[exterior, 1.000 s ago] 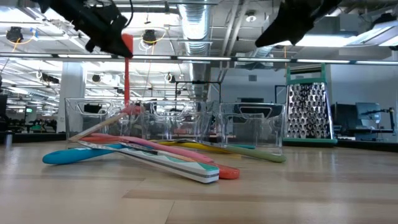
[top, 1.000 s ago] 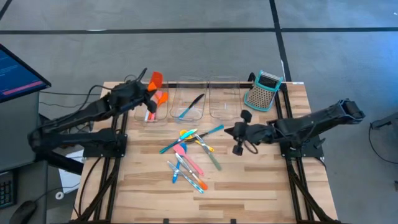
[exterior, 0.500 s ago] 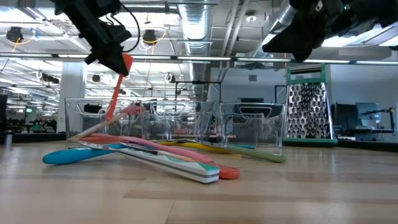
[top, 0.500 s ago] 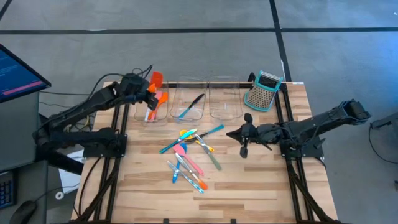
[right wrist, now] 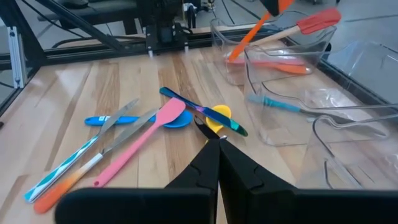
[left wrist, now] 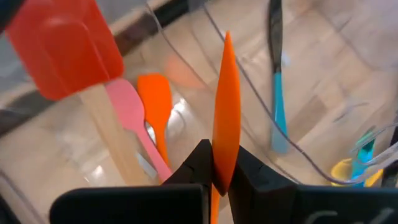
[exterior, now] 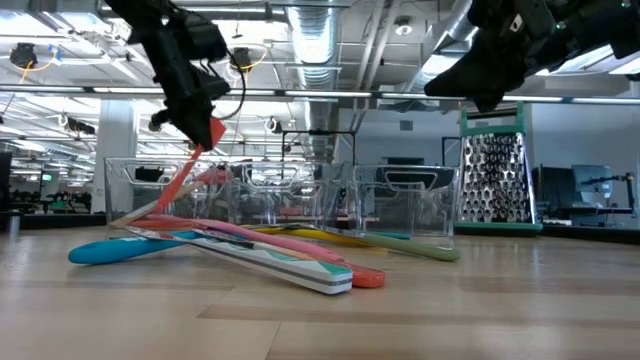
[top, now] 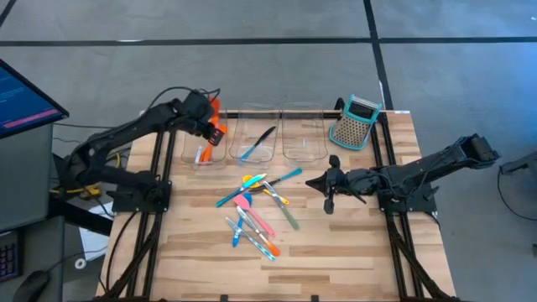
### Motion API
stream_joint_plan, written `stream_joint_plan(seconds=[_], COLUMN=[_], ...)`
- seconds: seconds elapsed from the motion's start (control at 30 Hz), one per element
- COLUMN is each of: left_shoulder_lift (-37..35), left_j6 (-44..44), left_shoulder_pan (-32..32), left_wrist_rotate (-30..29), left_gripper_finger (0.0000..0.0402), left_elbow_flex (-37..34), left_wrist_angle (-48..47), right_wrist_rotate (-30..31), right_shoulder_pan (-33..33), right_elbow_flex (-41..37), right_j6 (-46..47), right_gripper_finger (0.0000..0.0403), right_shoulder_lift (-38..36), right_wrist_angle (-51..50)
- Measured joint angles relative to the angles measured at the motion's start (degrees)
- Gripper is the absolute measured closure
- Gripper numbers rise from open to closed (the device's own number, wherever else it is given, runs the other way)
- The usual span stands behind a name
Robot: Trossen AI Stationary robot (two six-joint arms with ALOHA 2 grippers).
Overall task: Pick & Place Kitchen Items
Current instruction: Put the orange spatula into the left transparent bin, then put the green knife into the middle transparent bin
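My left gripper (top: 213, 127) hovers over the left clear bin (top: 195, 155), shut on an orange spatula (exterior: 185, 175). A red spatula (left wrist: 62, 50), a pink one (left wrist: 134, 118) and another orange one (left wrist: 155, 106) lie in that bin; the red one leans on its rim. The middle bin (top: 256, 155) holds a knife with a black blade (top: 267, 136) and a blue handle (top: 249, 152). Several loose utensils (top: 256, 210) lie crossed at the table's middle. To their right my right gripper (top: 328, 204) hangs above the table, shut on nothing. My left gripper pinches the orange spatula's upper end (left wrist: 221, 163) between its two fingers, coming from above and slanting down. The spatula slants down from the fingers, its lower end (right wrist: 231, 56) inside the left bin. Whether that end touches the bin floor, I cannot tell.
A third clear bin (top: 304, 141) stands right of the middle one. The teal-and-grey box grater (top: 356, 122) stands upright at the far right corner. Bare wood lies along the table's near edge (top: 277, 281) and beside the pile.
My left gripper has moved only slightly sideways, over the left bin. It has sunk and tipped downward. The orange spatula, which hung upright, now slants with its lower end inside the bin. My right gripper has come down a little, still shut.
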Motion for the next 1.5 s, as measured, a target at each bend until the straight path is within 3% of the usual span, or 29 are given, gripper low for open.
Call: stream_joint_plan(seconds=[0.43, 0.87, 1.2, 1.37, 1.5], left_shoulder_lift=[7.1, 6.7, 6.7, 6.7, 6.7], left_j6=[0.0, -0.3, -0.4, -0.1, 2.4], left_shoulder_pan=[0.5, 1.9, 1.9, 1.8, 0.9], left_wrist_rotate=[0.8, 0.6, -3.3, -3.9, -3.9], left_gripper_finger=[0.0395, 0.0363, 0.0349, 0.0356, 0.0389], left_elbow_flex=[0.0, 0.0, 0.0, -0.1, -0.1], left_wrist_angle=[0.5, 3.6, 4.0, 4.5, 6.1], right_wrist_rotate=[-0.1, -0.1, 0.0, 0.0, 0.0], right_shoulder_pan=[0.0, 0.0, 0.0, 0.0, 0.0], right_elbow_flex=[0.0, 0.0, 0.0, 0.0, 0.0], right_j6=[0.0, 0.0, 0.0, -0.1, -0.4], right_gripper_finger=[0.0403, 0.0403, 0.0403, 0.0403, 0.0403], right_shoulder_lift=[0.0, 0.0, 0.0, 0.0, 0.0], right_wrist_angle=[-0.1, -0.6, -0.6, -0.6, -0.5])
